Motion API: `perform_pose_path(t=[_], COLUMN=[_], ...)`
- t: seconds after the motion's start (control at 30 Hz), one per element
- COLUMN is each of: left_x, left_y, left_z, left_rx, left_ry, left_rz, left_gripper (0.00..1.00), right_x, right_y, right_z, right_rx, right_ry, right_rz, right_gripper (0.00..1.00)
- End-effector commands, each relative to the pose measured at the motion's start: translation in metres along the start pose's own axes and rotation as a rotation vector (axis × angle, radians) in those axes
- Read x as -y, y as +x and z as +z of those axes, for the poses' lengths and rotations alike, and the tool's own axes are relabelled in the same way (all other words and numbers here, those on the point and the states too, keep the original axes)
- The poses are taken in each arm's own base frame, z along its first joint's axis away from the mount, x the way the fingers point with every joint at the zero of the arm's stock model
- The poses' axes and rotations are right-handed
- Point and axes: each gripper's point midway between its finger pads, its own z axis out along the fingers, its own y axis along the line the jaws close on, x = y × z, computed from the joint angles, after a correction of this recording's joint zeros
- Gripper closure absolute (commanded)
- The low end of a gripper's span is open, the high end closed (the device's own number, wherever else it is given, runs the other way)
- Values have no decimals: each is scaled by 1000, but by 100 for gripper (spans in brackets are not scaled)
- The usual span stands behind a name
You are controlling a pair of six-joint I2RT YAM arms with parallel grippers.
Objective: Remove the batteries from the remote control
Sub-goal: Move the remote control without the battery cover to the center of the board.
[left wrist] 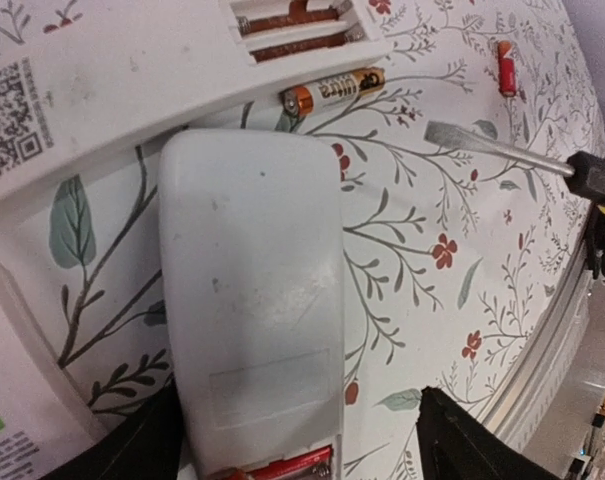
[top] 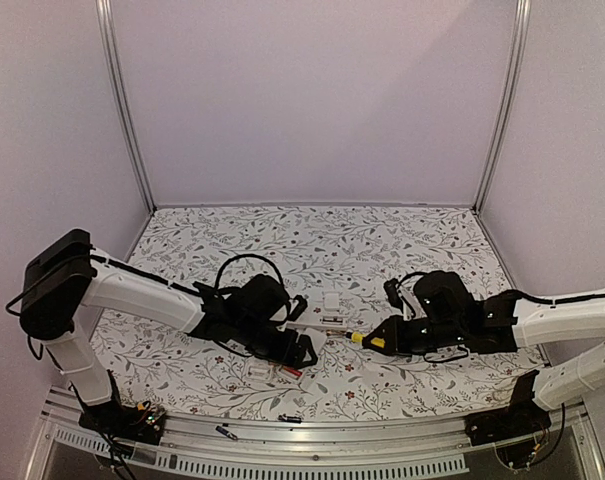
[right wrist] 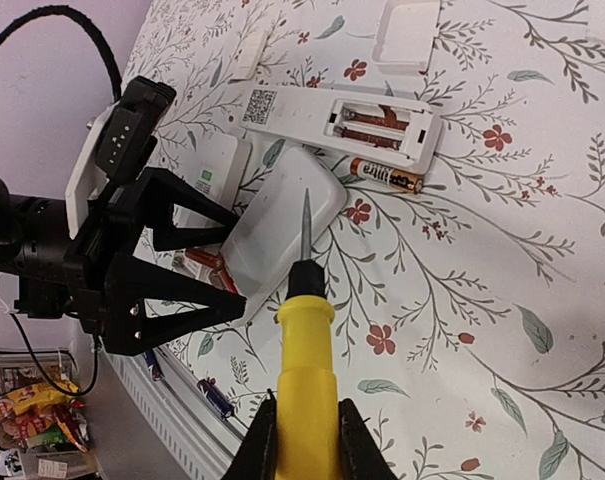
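A white remote (left wrist: 252,290) lies back up between my open left gripper's (left wrist: 302,450) fingers (left wrist: 472,440). A red-orange battery (left wrist: 282,468) shows in its open end. A second, longer remote (right wrist: 322,115) lies beyond with its compartment (right wrist: 377,125) open and batteries inside. A loose orange-and-dark battery (left wrist: 332,90) lies beside it and also shows in the right wrist view (right wrist: 387,175). My right gripper (right wrist: 305,440) is shut on a yellow-handled screwdriver (right wrist: 304,330). Its tip (right wrist: 305,210) hangs over the nearer remote (right wrist: 282,220).
A loose white battery cover (right wrist: 407,30) lies farther back. A third remote with a label (right wrist: 207,180) lies beside the left gripper (top: 292,350). Red batteries (right wrist: 207,260) lie near it, another (left wrist: 505,68) farther off. Dark batteries (right wrist: 214,397) rest on the front rail (top: 312,430).
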Motion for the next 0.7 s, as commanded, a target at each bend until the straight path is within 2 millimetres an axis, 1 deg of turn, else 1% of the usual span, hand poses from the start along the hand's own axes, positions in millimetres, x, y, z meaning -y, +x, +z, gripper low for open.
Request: perform_pose_path(t=[0.0,0.07,0.23,0.3,0.37,0.47,0.57,0.67], left_x=[7,15,32,35,43,49,61,71], left_y=[7,6,8,10,4,2,-2,-2], left_z=[5,6,11,14,17,24,25,24], left_rx=[-43,-43,-48,-56,-38,-49,-50,-57], left_ry=[24,61,122,133,156,172,199,226], left_rz=[12,14,20,23,30,38,49,60], left_gripper=[19,19,19,19,19,19,19,19], right_x=[10,14,19,23,27,32,35,41], right_y=[3,3,-2,-1,1,0,-6,-5], right_z=[1,0,-8,-9,-8,-10,-16,-20], right_rx=[8,16,66,65,61,72,108,116], right_ry=[24,38,57,75,92,113,134,159], right_rz=[1,10,30,39,52,65,65,72], right_gripper=[100,100,100,100,100,100,100,100])
